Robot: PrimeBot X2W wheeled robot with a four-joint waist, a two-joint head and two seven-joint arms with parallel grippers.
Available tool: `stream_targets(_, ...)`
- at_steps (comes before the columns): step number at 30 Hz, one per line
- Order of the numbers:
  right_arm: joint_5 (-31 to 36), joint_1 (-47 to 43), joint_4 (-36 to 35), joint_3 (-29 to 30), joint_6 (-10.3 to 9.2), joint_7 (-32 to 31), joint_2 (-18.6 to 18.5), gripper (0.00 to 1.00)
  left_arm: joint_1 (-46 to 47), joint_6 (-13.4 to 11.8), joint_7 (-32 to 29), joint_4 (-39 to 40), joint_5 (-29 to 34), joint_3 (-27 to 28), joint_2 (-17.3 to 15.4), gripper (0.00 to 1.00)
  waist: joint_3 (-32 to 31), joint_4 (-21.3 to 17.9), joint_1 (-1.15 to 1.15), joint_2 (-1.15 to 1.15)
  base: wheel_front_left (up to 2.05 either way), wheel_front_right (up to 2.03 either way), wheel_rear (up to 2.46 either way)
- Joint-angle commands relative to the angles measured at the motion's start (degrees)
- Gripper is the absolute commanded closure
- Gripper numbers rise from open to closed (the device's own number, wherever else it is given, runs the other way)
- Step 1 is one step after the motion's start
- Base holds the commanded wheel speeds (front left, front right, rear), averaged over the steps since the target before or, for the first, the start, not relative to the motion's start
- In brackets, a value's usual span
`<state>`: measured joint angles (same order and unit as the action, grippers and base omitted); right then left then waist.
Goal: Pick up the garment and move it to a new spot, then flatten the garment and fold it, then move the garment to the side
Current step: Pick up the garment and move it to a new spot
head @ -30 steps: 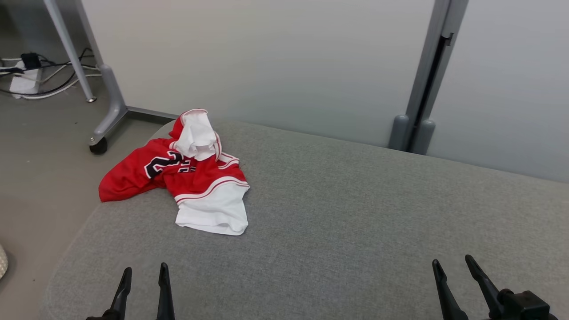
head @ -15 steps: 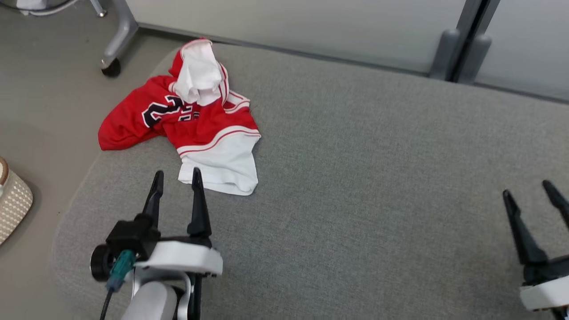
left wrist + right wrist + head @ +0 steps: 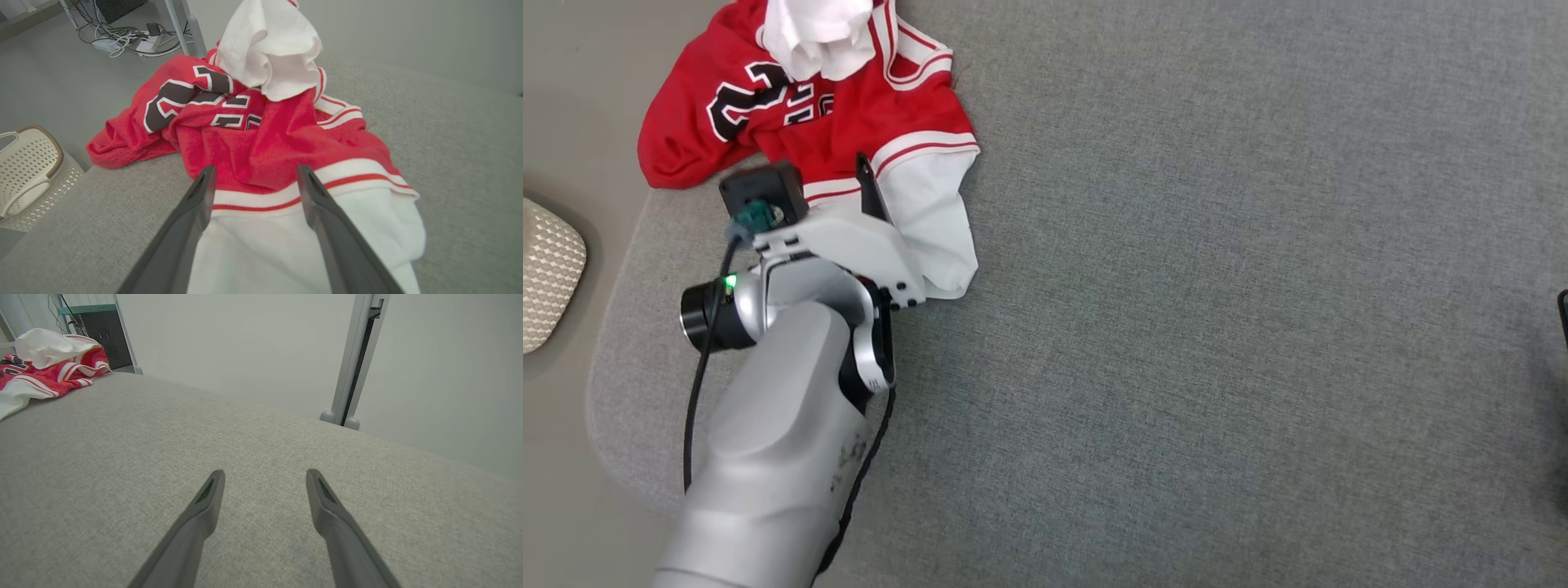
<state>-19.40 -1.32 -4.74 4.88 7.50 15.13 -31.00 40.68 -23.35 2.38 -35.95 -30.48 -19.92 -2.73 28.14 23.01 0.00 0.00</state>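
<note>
The red and white basketball jersey (image 3: 265, 151) lies crumpled at the far left corner of the grey cushioned seat (image 3: 1217, 327), one red fold spilling over the left edge towards the pale perforated basket (image 3: 28, 163) on the floor. A second ago the left gripper (image 3: 253, 173) sat at the near edge, well apart from the cloth. Now it has reached forward, and its two dark fingers stand spread over the jersey's white hem, their tips at the red stripe where white meets red. The head camera has tipped downward with the reach, so the jersey's shift up that view is the camera's doing; the cloth itself looks undisturbed. The jaws are wide apart and grip nothing, and whether the tips touch the fabric I cannot tell. The right gripper (image 3: 263, 473) is likewise spread wide, over bare cushion well away from the garment. The pick-up looks about to begin: the left arm is lined up, and what remains is probably to press down and close on the hem before lifting.
</note>
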Motion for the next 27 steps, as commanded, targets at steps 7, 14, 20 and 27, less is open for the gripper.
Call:
stream_targets(7,-1.3,-0.3,-0.7,-0.1,-0.01,0.0,0.5,0.00,5.0,0.7,-6.1,-9.2,-2.8,-0.9,-0.3,0.00,-0.2,-0.7,0.00,0.00,0.00,0.00,0.00)
stream_targets(14,-1.6,-0.3,0.5,-0.5,-0.01,0.0,1.0,0.00,4.1,4.2,-8.3,-13.2,-6.2,-1.5,-0.3,1.00,-2.3,-1.0,0.00,0.00,0.00,0.00,0.00)
stream_targets(20,-0.7,-0.1,2.2,-1.2,-0.01,0.0,3.9,0.00,2.5,7.4,-2.9,-12.0,-8.9,1.0,-0.6,1.00,-7.6,-1.8,0.00,0.00,0.00,0.00,0.00)
stream_targets(27,1.3,-0.8,5.8,-4.0,-0.01,0.0,10.9,0.00,-2.0,11.8,1.5,-7.4,-8.6,-0.1,-1.9,1.00,-18.0,-6.1,0.00,0.00,0.00,0.00,0.00)
